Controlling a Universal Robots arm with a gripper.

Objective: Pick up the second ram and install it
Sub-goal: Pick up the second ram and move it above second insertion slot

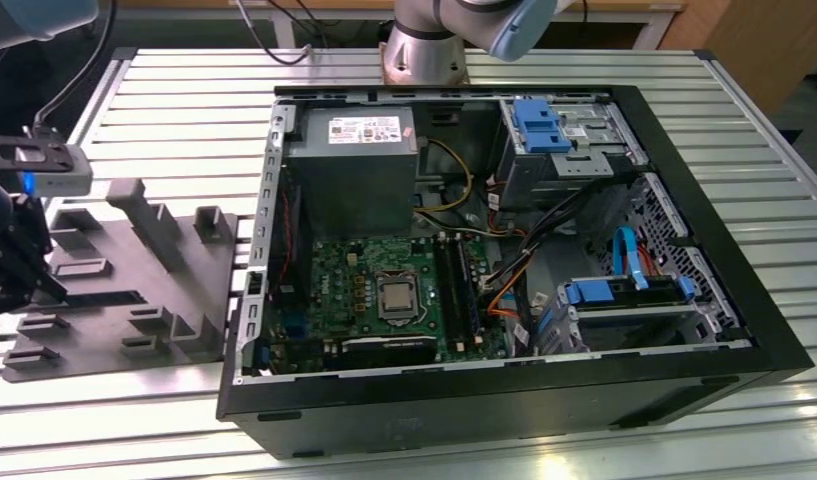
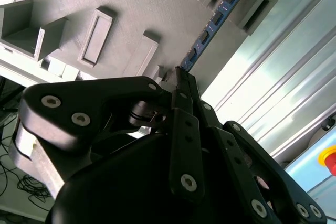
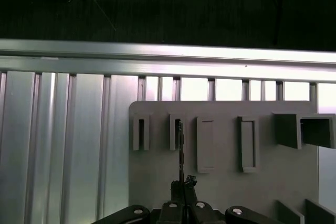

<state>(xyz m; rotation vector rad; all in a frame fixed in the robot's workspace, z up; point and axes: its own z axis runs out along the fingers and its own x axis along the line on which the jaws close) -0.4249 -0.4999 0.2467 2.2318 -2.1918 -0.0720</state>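
Note:
The second ram (image 2: 210, 27) is a slim blue board with dark chips. It is held on edge above the slotted blocks of a grey holder plate (image 2: 157, 3). In the first wrist view the second ram (image 3: 180, 150) appears edge-on as a thin dark line running from over a slot toward the fingers. My gripper (image 2: 177, 77) is shut on the stick's near end, its black fingers pressed together around it. In the exterior view my gripper (image 1: 8, 280) hangs over the holder plate (image 1: 128, 290) at the exterior view's left, outside the computer case.
An open black computer case (image 1: 728, 330) lies on the slatted aluminium table (image 1: 181, 90), with a green motherboard (image 1: 341, 290), dark memory slots (image 1: 459, 285), a grey power supply (image 1: 348, 170) and blue drive clips (image 1: 542, 125). A red button (image 2: 329, 158) sits beyond the table's edge.

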